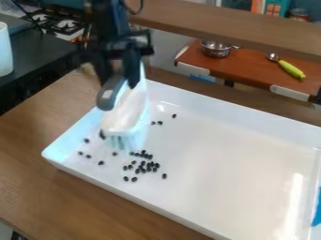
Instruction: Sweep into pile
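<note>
- Some of the black beans sit near the white brush; what its body hides, I can't tell.
- They're small, dark and roundish, loosely bunched with a few strays.
- The bunch lies in the white tray, just beyond the brush's lower end, towards the camera.
- The blurry black gripper has the brush clasped in its fingers.

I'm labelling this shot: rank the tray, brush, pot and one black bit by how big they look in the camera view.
1. Tray
2. Brush
3. Pot
4. Black bit

The pot sits farther back, so its true size against the brush is unsure.
</note>
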Controlling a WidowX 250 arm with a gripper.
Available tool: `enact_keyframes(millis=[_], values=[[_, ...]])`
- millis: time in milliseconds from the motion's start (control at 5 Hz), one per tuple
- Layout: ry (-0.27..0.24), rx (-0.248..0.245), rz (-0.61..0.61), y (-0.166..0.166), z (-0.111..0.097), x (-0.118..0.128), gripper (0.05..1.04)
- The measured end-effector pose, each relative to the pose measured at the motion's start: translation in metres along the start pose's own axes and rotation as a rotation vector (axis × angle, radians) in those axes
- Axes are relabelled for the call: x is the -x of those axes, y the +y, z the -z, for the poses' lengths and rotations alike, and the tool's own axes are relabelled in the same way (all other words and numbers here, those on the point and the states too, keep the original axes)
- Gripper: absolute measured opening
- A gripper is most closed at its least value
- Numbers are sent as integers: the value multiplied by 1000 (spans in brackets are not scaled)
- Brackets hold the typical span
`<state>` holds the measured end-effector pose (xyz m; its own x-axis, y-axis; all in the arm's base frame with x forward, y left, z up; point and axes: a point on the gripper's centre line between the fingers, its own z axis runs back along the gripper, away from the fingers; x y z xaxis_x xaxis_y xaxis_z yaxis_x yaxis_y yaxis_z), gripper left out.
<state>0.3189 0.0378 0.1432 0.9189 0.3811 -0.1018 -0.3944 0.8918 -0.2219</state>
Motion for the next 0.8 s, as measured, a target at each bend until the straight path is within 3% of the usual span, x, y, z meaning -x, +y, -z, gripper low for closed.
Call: enact_keyframes(millis=[200, 400, 600, 800], values=[[-13, 30, 42, -38, -1, 9, 484], [-57, 37, 89, -87, 12, 20, 483], [-61, 39, 115, -128, 36, 37, 484], [-59, 29, 139, -144, 55, 48, 484]])
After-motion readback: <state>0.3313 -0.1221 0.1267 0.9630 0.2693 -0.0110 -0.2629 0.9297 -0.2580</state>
